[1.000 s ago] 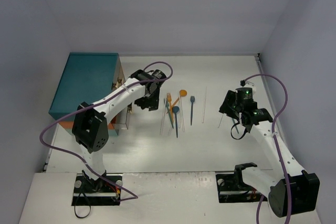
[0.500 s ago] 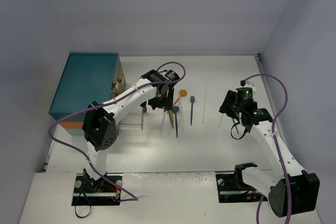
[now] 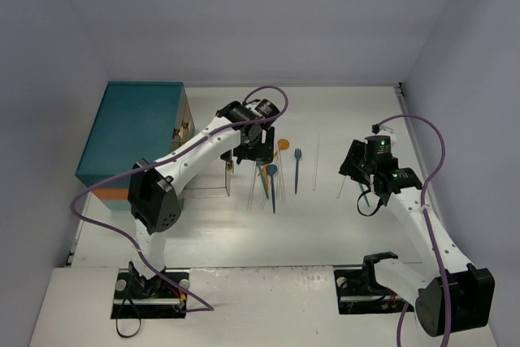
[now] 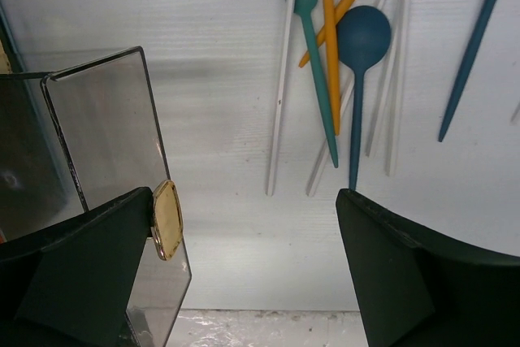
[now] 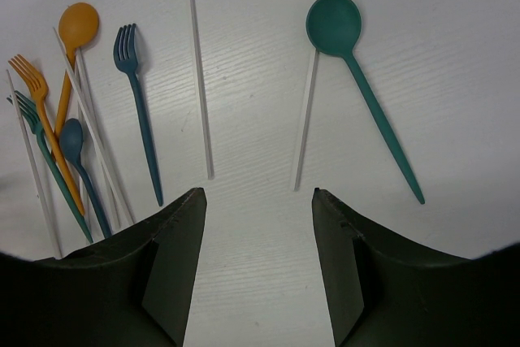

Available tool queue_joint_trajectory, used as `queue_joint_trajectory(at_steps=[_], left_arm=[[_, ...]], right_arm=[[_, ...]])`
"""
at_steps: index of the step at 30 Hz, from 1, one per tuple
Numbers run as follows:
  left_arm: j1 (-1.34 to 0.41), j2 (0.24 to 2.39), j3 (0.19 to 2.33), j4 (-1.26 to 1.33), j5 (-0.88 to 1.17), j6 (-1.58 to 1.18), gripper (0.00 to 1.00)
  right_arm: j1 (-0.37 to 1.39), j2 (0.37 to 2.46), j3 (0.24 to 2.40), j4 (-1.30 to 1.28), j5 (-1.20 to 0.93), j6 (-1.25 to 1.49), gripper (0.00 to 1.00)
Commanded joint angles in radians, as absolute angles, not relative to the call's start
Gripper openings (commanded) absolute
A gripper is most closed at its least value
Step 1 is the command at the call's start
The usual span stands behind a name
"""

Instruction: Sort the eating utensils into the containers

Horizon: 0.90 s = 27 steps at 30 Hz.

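White counter (image 3: 325, 225) under pale walls, teal chest (image 3: 134, 132) at back left. Right of chest: clear drawer (image 4: 106, 127) pulled out, gold handle (image 4: 166, 219) just beside left gripper (image 4: 248, 201), jaws wide apart, empty. Farther right: utensils (image 3: 272, 170) loose on counter, then right gripper (image 5: 258, 193), jaws apart, empty, near teal spoon (image 5: 357, 79).

White table (image 3: 317, 229), pale lavender walls (image 3: 244, 14)

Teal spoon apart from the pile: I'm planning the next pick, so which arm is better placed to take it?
Right. The right gripper hovers open with the teal spoon just ahead of it. The left gripper, also open, sits by the clear drawer and the utensil pile, farther away.
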State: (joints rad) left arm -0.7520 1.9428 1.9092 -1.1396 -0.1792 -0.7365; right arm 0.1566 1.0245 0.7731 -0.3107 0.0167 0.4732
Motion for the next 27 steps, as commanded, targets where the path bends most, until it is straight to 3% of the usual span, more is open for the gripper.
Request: queue_joint_trajectory(at_steps=[1, 13, 27], left_arm=[[-0.759, 1.915, 2.003, -1.124, -0.17, -0.728, 0.93], [-0.751, 1.917, 1.835, -1.123, -0.289, -0.721, 0.93], [-0.755, 1.954, 1.865, -1.121, -0.417, -0.621, 0.94]], right_arm=[[0.153, 1.036, 0.808, -0.285, 0.009, 0.477, 0.52], [0.153, 1.023, 0.801, -0.287, -0.027, 0.489, 0.52], [0.153, 1.025, 0.774, -0.285, -0.031, 0.485, 0.52]])
